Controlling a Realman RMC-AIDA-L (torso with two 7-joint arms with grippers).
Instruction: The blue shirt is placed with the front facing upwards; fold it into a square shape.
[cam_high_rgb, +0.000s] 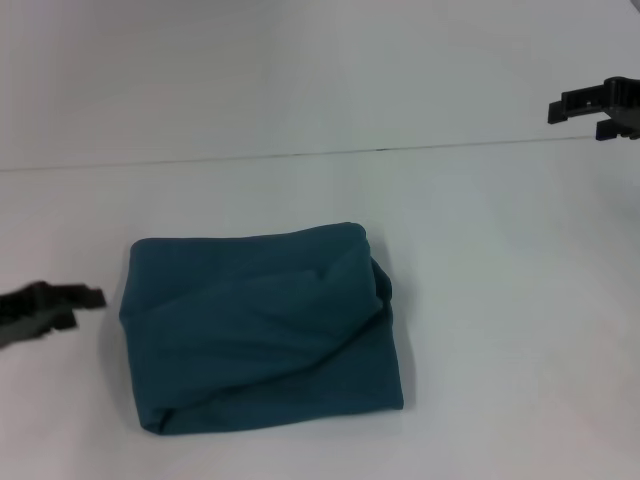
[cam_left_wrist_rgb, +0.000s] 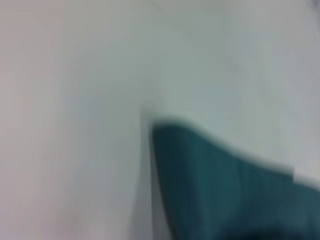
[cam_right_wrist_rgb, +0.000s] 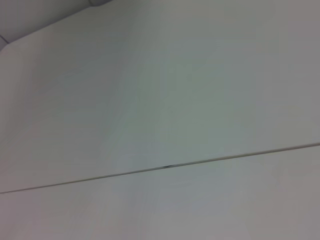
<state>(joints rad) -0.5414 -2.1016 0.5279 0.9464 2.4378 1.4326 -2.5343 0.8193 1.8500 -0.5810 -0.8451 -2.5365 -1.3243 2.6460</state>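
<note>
1. White tabletop (cam_high_rgb: 480, 300) fills the frame; the blue shirt (cam_high_rgb: 262, 330) lies lower centre, already folded into a rough square.
2. Left gripper (cam_high_rgb: 70, 305) at the left edge and right gripper (cam_high_rgb: 600, 110) at upper right hold nothing; finger spread unclear.
3. Folding looks finished; at most the bulging right edge needs tidying.

Soft, even light fills all three views, with no glare on the white table (cam_high_rgb: 480, 300). In the head view the blue shirt (cam_high_rgb: 262, 330) casts only a faint shadow along its left and right edges, and its outline looks slightly soft. The left wrist view is heavily blurred, smearing the shirt's edge. The right wrist view is evenly lit, a thin seam (cam_right_wrist_rgb: 165, 167) staying fairly sharp.
</note>
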